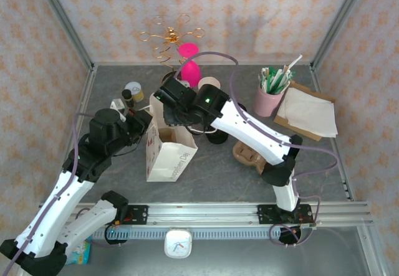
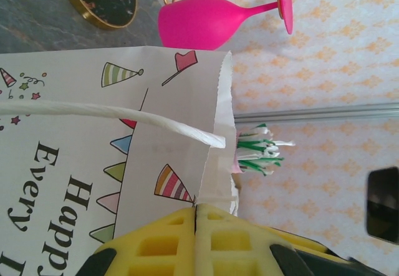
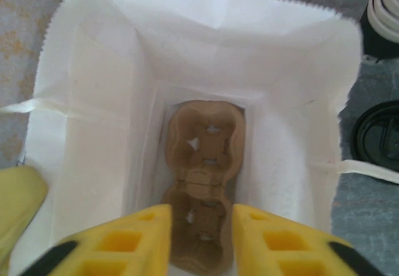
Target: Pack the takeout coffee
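A white paper bag (image 1: 167, 157) printed with party hats stands open at mid-table. My left gripper (image 2: 196, 210) is shut on the bag's rim and holds that side out. My right gripper (image 3: 201, 226) hangs over the bag's mouth, its yellow fingers (image 3: 124, 242) apart with nothing between them. An empty brown pulp carrier (image 3: 204, 145) lies flat on the bag's floor below it. A loose round black lid (image 3: 377, 136) lies on the table just right of the bag, with no cup under it.
A second brown carrier (image 1: 245, 154) lies right of the black lid, partly under the right arm. A pink cup of straws (image 1: 269, 98) and napkins (image 1: 308, 111) stand back right. A gold rack with pink glasses (image 1: 187, 55) and stacked cream cups (image 3: 388, 2) stand behind the bag.
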`<action>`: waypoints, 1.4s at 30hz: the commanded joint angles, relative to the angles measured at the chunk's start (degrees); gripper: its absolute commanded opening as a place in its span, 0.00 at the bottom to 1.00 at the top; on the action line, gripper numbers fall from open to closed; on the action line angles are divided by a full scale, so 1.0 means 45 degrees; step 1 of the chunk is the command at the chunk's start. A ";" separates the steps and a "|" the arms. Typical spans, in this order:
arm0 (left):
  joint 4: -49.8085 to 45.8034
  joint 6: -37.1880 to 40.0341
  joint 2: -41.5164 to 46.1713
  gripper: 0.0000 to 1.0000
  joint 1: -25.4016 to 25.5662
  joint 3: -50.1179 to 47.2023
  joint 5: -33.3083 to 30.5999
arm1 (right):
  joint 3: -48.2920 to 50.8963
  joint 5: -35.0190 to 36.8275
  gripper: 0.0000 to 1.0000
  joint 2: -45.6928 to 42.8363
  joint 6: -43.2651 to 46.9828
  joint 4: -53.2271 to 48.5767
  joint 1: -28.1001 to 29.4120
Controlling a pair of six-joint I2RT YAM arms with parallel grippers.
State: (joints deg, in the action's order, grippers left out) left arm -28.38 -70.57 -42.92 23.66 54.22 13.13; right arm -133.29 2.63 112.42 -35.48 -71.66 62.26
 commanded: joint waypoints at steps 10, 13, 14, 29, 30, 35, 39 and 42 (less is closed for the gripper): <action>-0.0658 0.0578 0.0753 0.00 0.0056 -0.1182 -0.0507 | 0.0695 0.0479 0.18 0.0623 -0.0226 0.0003 0.0098; -0.1815 0.1305 0.0566 0.10 0.0050 -0.0561 -0.1435 | 0.0451 0.0486 0.23 0.0576 -0.0111 0.0010 0.0110; -0.2031 0.1544 0.0469 0.18 0.0054 -0.0388 -0.1475 | 0.0415 0.0363 0.26 0.0496 -0.0038 0.0114 0.0100; -0.4157 0.4512 -0.0854 0.56 0.0052 0.2388 -0.1967 | -0.0858 0.0354 0.48 -0.0835 0.0292 0.0062 -0.0370; -0.4134 0.4741 -0.0902 0.58 0.0055 0.2544 -0.1798 | -0.0768 0.0454 0.48 -0.0965 0.0288 0.0010 -0.0451; -0.5035 0.6000 -0.1591 0.62 0.0044 0.3607 -0.1579 | -0.0010 0.0645 0.49 -0.1638 0.0351 0.0030 -0.0818; -0.5236 0.7003 -0.1862 0.65 0.0055 0.4070 -0.1027 | 0.0207 0.0806 0.50 -0.1833 0.0322 -0.0306 -0.1001; -0.5474 0.7715 -0.2101 0.66 0.0052 0.4336 -0.0929 | 0.0329 0.1101 0.52 -0.1988 0.0251 -0.0629 -0.1156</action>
State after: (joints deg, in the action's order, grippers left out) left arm -50.17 -41.39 -51.90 23.66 71.68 7.49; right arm -132.97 4.43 104.90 -34.65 -71.61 57.69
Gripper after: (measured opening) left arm 0.659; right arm 0.517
